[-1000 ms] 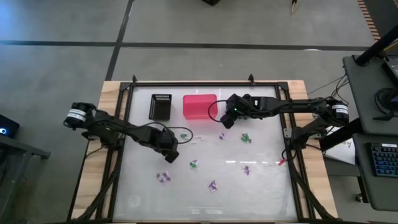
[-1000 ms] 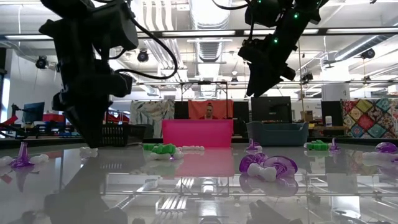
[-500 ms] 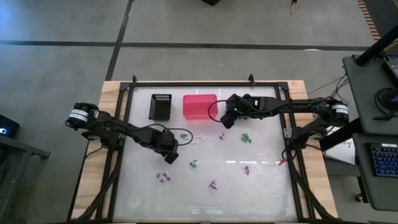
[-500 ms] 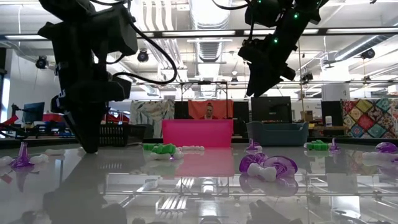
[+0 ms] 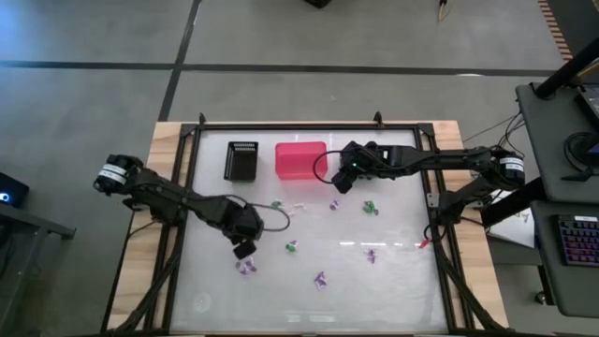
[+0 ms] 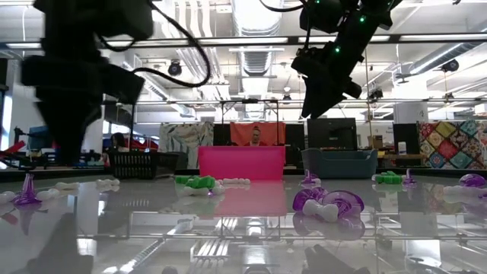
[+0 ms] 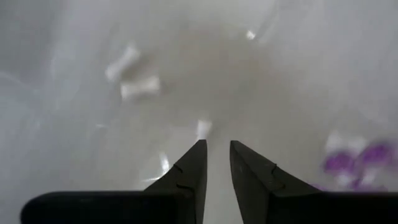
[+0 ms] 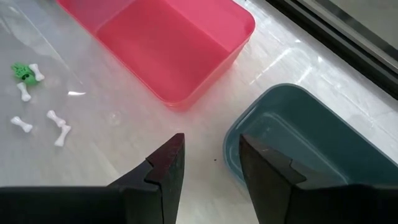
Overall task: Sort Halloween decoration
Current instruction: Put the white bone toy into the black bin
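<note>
- Lying nearest, along the lower part of the table [image 5: 402,281] in the high view, are purple pieces of the Halloween decoration [image 5: 246,267], with others at lower centre [image 5: 320,279]. More green, purple and white pieces are scattered towards mid-frame.
- Just above that lower-left purple piece hangs the left gripper [image 5: 245,248]. A second ago it sat higher and slightly right, nearer mid-table; it has since slid down-frame towards this piece.
- In the left wrist view its fingers [image 7: 193,168] stand only narrowly parted with nothing between them. White bones [image 7: 140,89] lie ahead at upper left and a purple blur [image 7: 351,163] sits at right.
- In the low view the left arm has shifted to the far left of the frame, baring small white bones [image 6: 106,183] it had covered.
- That shift probably means a pick of the purple piece is being lined up; nothing is held, so sorting is still undone.
- Farther back, at upper centre of the high view, the right gripper [image 5: 344,183] has not moved. Its fingers [image 8: 165,168] are partly open and empty, above the table between the pink bin [image 8: 168,50] and the teal bin [image 8: 298,143].
- The black bin [image 5: 241,160] stands farthest back, at upper left.
</note>
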`<state>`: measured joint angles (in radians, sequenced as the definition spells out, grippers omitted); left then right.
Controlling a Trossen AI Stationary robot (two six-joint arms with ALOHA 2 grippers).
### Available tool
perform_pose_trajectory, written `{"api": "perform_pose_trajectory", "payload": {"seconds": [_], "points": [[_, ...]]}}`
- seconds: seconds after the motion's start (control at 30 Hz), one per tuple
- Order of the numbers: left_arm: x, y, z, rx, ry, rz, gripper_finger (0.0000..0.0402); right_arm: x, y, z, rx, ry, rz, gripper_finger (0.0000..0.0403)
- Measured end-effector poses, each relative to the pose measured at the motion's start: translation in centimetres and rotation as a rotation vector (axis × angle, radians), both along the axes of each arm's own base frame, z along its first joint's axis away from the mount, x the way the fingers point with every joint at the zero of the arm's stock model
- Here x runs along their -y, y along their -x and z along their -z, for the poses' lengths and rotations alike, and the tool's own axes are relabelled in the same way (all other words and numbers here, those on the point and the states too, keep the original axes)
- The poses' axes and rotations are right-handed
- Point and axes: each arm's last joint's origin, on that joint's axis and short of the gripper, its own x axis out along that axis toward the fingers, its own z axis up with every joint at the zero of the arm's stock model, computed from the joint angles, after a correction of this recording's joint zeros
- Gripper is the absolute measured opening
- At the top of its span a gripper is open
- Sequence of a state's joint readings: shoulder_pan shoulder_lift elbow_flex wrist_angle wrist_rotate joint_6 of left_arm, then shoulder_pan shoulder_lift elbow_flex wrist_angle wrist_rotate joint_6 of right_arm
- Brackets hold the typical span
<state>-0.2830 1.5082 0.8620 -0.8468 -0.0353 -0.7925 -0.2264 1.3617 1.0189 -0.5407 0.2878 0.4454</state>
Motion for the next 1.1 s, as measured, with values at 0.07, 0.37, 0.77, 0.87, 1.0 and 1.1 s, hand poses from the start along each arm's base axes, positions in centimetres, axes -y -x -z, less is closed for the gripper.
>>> {"api": "perform_pose_trajectory", "payload": {"seconds": [0.07, 0.37, 0.77, 0.87, 1.0, 1.1], "points": [[0.8, 0.3, 0.2, -0.004, -0.003, 0.053, 0.0056, -0.1, 0.0, 0.0, 0.000, 0.000, -0.004, 0.0146], [1.1, 0.6, 0.3, 0.020, -0.088, 0.047, 0.0096, -0.6, -0.2, 0.0, 0.004, -0.005, -0.015, 0.0146], [1.0, 0.6, 2.6, -0.031, -0.130, 0.054, 0.0103, -1.1, -0.3, 0.0, 0.009, -0.012, -0.026, 0.0146], [1.1, 0.5, 3.1, -0.030, -0.129, 0.055, 0.0103, -1.1, -0.3, 0.0, 0.009, -0.012, -0.026, 0.0146], [1.1, 0.4, 3.3, -0.035, -0.129, 0.056, 0.0094, -1.1, -0.3, 0.0, 0.009, -0.011, -0.026, 0.0146], [1.2, 0.3, 3.3, -0.032, -0.120, 0.060, 0.0067, -1.1, -0.3, 0.0, 0.009, -0.011, -0.026, 0.0146]]}}
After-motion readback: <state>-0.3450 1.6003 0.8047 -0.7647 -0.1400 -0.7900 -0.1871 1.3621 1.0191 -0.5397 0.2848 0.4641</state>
